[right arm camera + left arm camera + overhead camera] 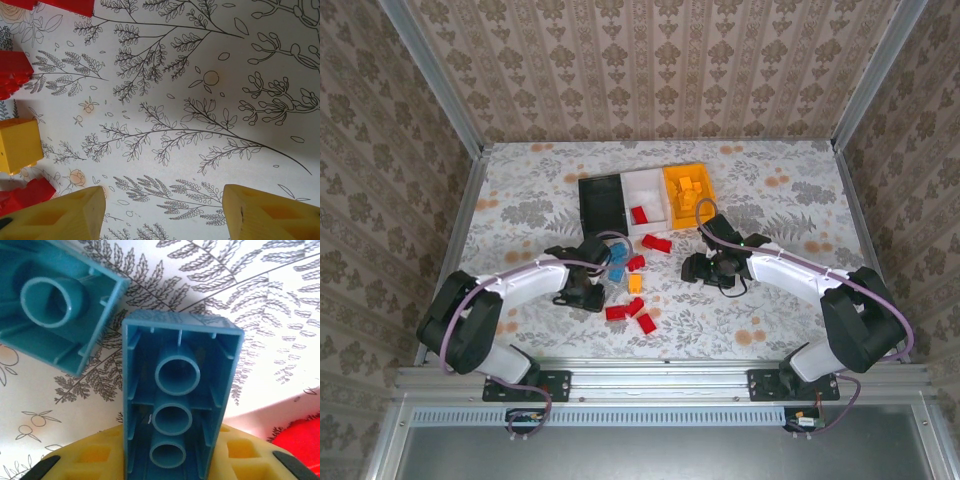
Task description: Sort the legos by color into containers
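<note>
My left gripper (175, 452) is shut on a blue lego (180, 375), its yellow pads (90, 455) pressed against both long sides; the brick's hollow underside faces the camera. A second blue lego (55, 300) lies just beyond it on the cloth. From above, the left gripper (603, 268) sits at the blue legos (617, 256). My right gripper (692, 268) hangs open over bare cloth, and nothing lies between its fingers (75, 215). The black (600, 203), white (645, 192) and orange-yellow (672, 205) containers stand in a row behind.
Red legos (656, 243) (617, 312) (646, 323) and an orange one (634, 283) lie scattered between the arms. A red lego (639, 214) lies in the white container, and several yellow ones (688, 188) in the orange-yellow one. A yellow lego (17, 145) and red ones (12, 72) lie left of the right gripper.
</note>
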Tool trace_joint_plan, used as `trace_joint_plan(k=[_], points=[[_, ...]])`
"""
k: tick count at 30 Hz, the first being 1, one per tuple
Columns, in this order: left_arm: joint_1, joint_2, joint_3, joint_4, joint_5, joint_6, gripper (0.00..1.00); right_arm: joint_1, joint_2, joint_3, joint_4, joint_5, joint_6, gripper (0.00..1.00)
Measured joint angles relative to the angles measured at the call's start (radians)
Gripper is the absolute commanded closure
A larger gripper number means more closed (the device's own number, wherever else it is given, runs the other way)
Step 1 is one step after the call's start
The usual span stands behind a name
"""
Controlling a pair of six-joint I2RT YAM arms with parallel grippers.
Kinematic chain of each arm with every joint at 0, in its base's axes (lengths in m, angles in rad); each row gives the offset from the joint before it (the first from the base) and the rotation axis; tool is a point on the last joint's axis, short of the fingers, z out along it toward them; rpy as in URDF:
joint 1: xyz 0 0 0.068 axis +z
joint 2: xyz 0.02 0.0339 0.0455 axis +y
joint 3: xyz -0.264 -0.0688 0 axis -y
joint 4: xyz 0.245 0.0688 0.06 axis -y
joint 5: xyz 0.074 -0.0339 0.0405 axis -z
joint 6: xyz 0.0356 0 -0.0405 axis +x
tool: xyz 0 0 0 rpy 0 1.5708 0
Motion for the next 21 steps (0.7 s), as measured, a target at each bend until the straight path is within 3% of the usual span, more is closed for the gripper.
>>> trace_joint_plan(k=[6, 13, 21], points=[[-0.014, -0.089, 0.023, -0.054, 0.013, 0.000, 0.70, 0.000, 0.007, 0.000, 0.003, 0.000, 0.000, 0.36], [-0.010, -0.183, 0.166, -0.127, 0.020, 0.001, 0.70, 0.000, 0.011, 0.000, 0.016, 0.000, 0.000, 0.36], [0.081, -0.062, 0.407, -0.136, 0.023, 0.066, 0.70, 0.000, 0.011, -0.007, 0.027, 0.000, 0.000, 0.36]])
